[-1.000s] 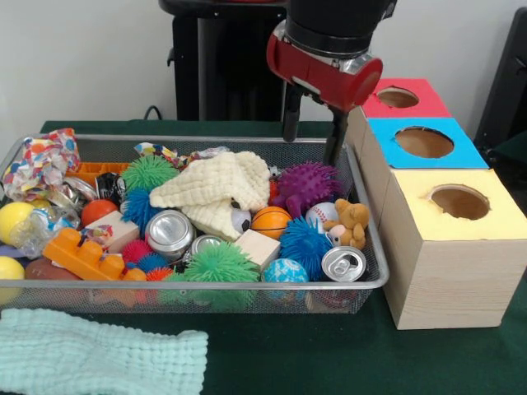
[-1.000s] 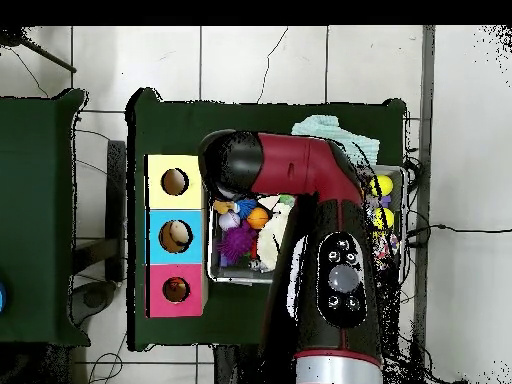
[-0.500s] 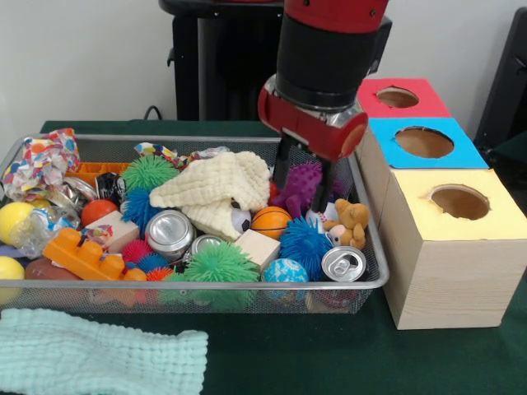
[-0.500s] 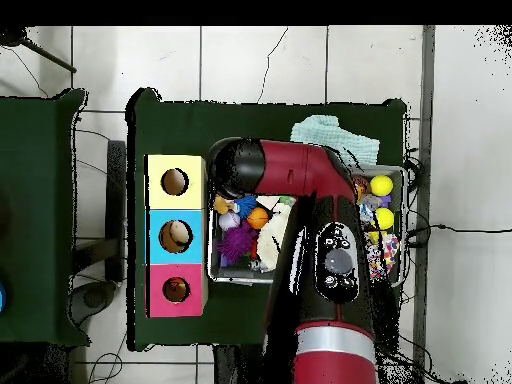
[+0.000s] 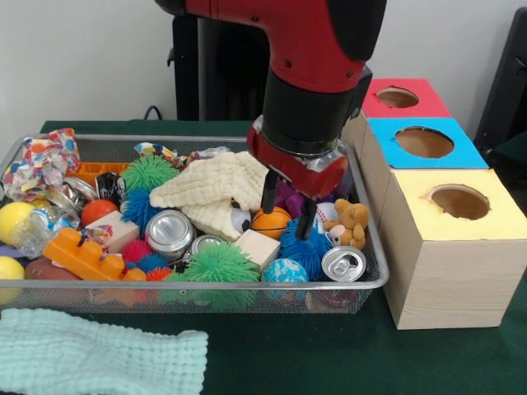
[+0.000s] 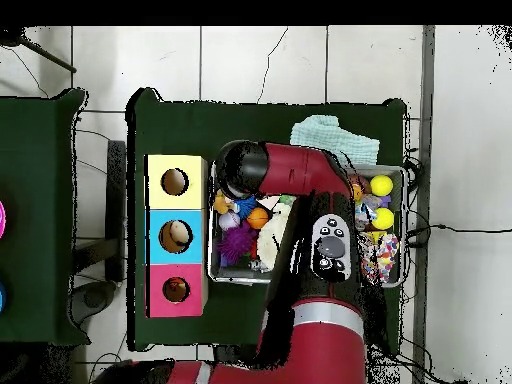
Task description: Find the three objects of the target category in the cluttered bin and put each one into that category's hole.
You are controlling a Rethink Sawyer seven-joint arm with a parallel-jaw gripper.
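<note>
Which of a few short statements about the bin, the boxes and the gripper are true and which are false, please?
1. The gripper hangs open over the blue spiky ball. True.
2. The yellow box stands farthest from the camera in the front view. False: it is nearest; the red box is farthest.
3. A teddy bear lies in the wire bin. True.
4. The light green cloth lies inside the bin. False: it lies on the table in front of it.
</note>
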